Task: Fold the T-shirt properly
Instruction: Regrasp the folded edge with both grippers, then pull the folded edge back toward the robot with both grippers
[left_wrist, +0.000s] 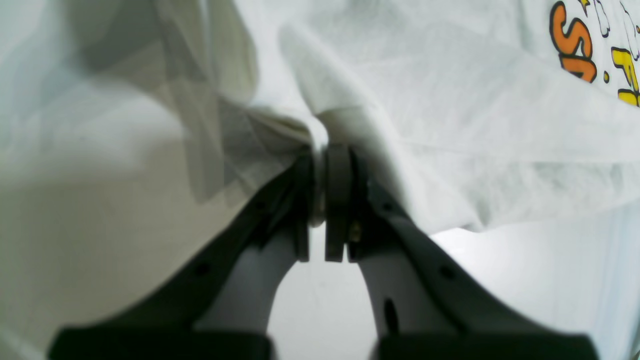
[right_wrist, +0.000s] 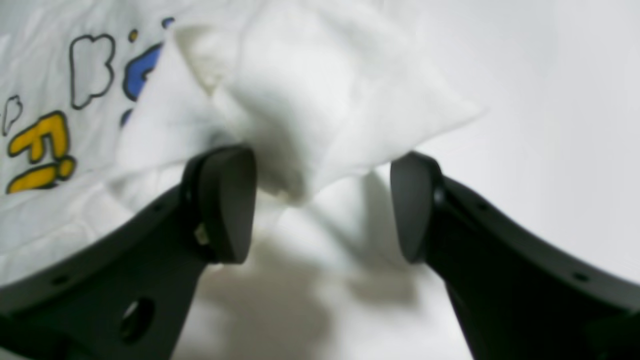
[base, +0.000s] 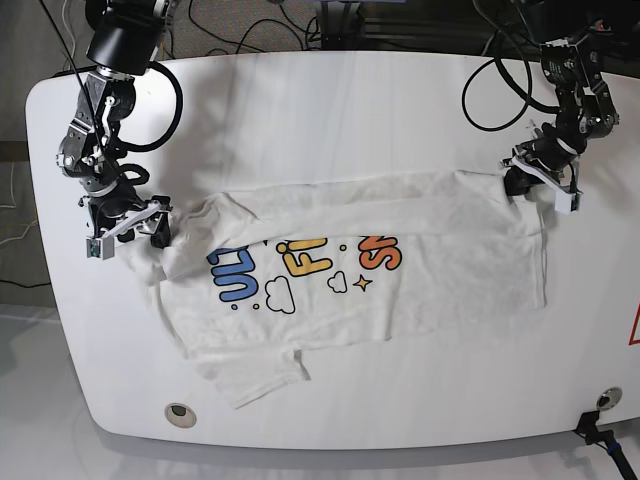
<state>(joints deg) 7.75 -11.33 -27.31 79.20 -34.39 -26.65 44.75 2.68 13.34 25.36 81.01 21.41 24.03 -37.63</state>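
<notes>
Between my left jaws I am pinching a bunched fold of the shirt (left_wrist: 450, 125); the left gripper (left_wrist: 320, 200) is closed hard on the cloth, with fabric spilling above and to both sides of the tips. My right gripper (right_wrist: 322, 205) is standing open, a puffed corner of cloth hanging just ahead of the gap and brushing the pad on the print side, but nothing is being clamped there.

The shirt is lying print-up across the table (base: 330, 100), spread between my two grippers, its far edge turned over in a long band and one sleeve trailing toward the near rim. I am judging it light, limp and quick to slide or wrinkle: it is going to sag from any single pinch, so seams, the hem or doubled edges are the better holds, taken thickly enough not to slip out.

My wrist views are giving me the jaw gaps and cloth bite plainly, plus fragments of orange, yellow and blue lettering. Only the base view is showing the whole garment's outline, the folded band and how far apart my arms are.
</notes>
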